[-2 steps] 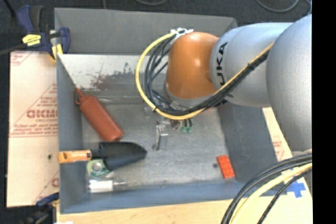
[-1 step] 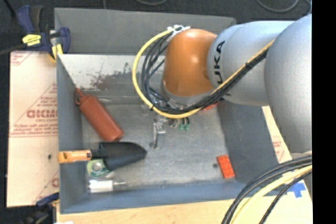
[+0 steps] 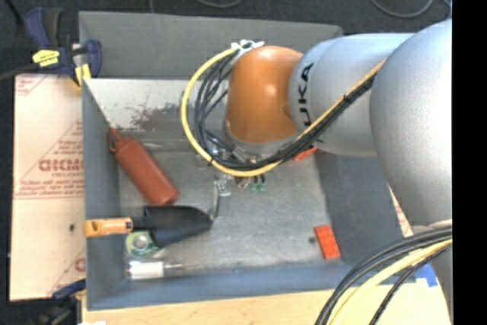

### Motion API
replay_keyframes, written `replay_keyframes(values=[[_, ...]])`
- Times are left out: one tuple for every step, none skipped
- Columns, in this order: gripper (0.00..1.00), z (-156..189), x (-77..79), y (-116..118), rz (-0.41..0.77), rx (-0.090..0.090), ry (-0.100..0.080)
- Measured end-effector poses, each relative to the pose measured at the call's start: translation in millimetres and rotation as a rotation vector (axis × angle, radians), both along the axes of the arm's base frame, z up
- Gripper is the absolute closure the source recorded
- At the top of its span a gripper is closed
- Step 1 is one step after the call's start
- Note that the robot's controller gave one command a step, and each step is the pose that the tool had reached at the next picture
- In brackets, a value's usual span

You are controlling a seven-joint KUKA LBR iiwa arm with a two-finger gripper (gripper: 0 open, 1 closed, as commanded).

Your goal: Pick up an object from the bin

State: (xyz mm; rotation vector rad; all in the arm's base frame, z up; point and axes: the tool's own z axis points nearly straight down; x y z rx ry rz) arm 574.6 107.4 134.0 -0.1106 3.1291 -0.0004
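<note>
black wedge [image 3: 179,223] — bin's [image 3: 266,243] lower left | fingers [image 3: 221,200] together, beside its right end

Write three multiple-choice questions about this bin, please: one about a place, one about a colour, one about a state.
1. Where is the orange block?
A. lower right corner of the bin
B. upper left corner
C. outside it

2. What colour is the cylinder by the left wall?
A. blue
B. red-brown
C. white

3. How is the cylinder placed?
A. standing upright
B. lying slantwise on the floor
C. hanging in the air

Answers: 1 A, it sits low on the right of the floor. 2 B, its whole body is red-brown. 3 B, it runs diagonally away from the left wall.
</note>
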Motion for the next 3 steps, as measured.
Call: replay_keyframes(values=[[0.0, -6.8, -13.0, 20.0, 0.108, -0.005, -0.001], [0.0, -41.0, -16.4, 22.3, -0.033, 0.003, -0.003], [1.0, -62.9, -52.2, 47.1, -0.125, -0.002, -0.005]])
